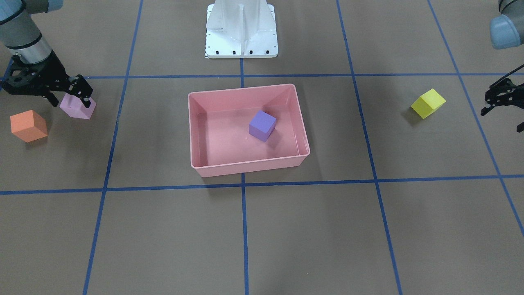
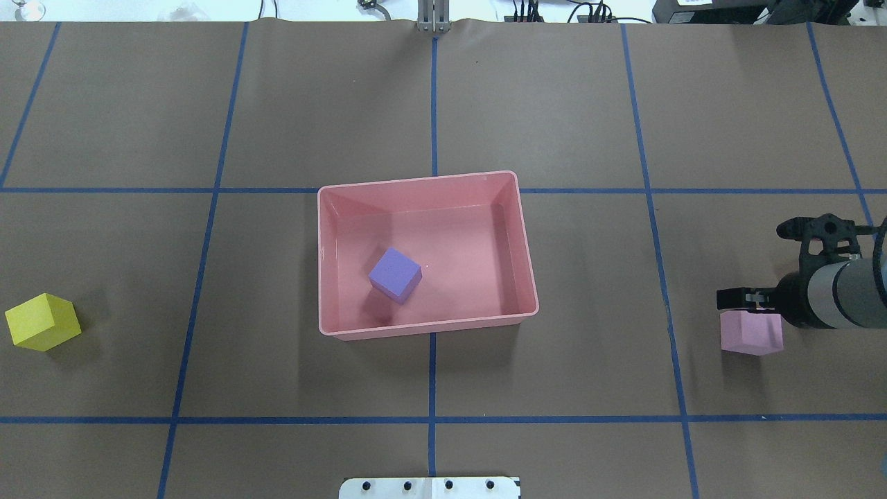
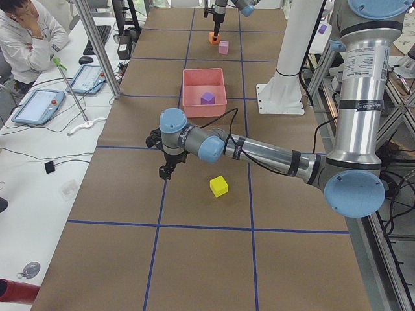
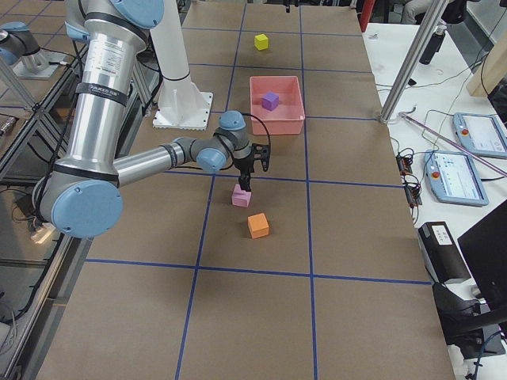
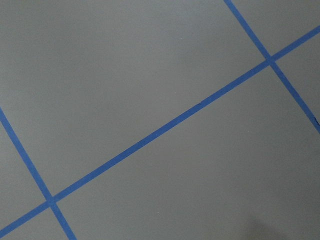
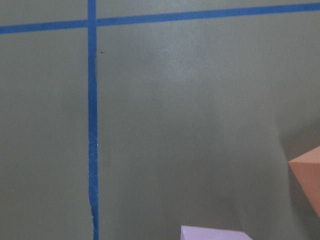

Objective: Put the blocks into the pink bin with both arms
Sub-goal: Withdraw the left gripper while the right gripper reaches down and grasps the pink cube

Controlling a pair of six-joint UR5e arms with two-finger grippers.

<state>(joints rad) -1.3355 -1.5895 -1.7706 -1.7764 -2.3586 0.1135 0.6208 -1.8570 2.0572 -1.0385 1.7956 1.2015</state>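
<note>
The pink bin (image 1: 196,135) sits mid-table with the purple block (image 1: 262,125) inside it. My right gripper (image 1: 70,101) is open and hangs just over the light pink block (image 1: 77,108), one finger above its top and the other beside it. The orange block (image 1: 28,125) lies on the table close by, outside the gripper. The yellow block (image 1: 428,103) lies on the table on the other side. My left gripper (image 1: 502,119) is open and empty, a short way beyond the yellow block from the bin. It does not touch the block.
The white pedestal base (image 1: 241,28) stands behind the bin. Blue tape lines divide the brown table. In the exterior left view, a desk with tablets (image 3: 39,107) and a seated person (image 3: 26,32) are beside the table.
</note>
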